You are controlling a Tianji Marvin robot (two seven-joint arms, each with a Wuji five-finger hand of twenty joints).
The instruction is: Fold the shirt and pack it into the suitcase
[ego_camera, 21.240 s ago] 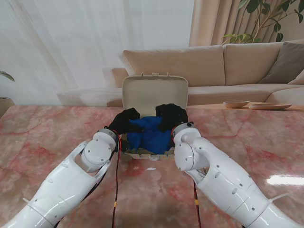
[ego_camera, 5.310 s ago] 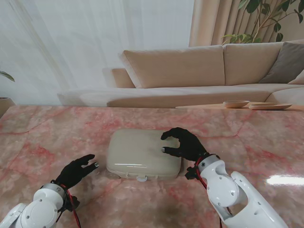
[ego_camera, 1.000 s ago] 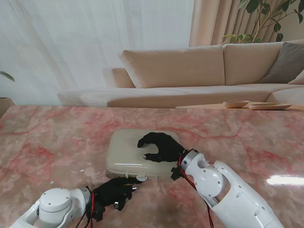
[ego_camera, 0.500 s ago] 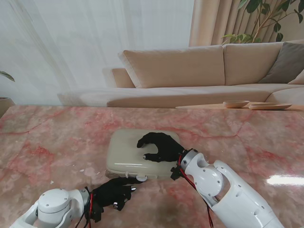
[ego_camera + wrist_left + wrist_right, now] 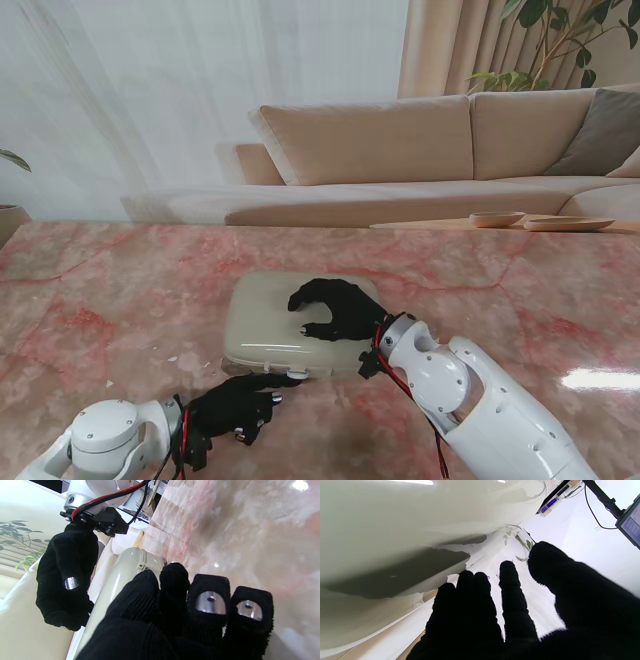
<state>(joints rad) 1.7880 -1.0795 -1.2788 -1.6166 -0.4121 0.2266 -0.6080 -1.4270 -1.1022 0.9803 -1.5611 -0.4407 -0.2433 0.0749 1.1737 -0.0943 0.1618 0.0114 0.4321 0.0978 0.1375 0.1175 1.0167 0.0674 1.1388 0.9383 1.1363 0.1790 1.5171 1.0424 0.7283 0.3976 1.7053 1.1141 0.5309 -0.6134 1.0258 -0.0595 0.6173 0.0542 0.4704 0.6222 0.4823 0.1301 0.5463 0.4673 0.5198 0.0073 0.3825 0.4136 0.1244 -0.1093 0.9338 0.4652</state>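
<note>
Right hand point(image 5: 335, 308) lies palm-down on the lid of the suitcase point(image 5: 262, 320), fingers and thumb curved in an open C over the shell, closed around nothing; it reads as a hand pressing the lid down. The right wrist view agrees: the dark fingers point(image 5: 467, 605) arch over the pale curved shell point(image 5: 395, 517) with no fabric between them. The left hand point(image 5: 238, 404) sits low on the table point(image 5: 100, 300), nearer to the robot than the case, its fingers loosely apart and holding nothing. One fingertip point(image 5: 173, 580) reaches to the front edge of the case, beside the small latch point(image 5: 298, 376). Whether that fingertip actually touches the latch cannot be told.

The suitcase lies flat in the middle of the pink marble table with its lid down. No shirt shows anywhere on the table or in either hand, so the shirt is judged to be inside the closed case, though the pictures cannot confirm it or show how neatly it is folded.

By that reading, folding and packing are done, and the task is near its end. What seems left is fastening the latch at the front edge, with the right hand bearing on the lid while the left hand works the catch. Whether the latch is already caught is too small to tell.
</note>
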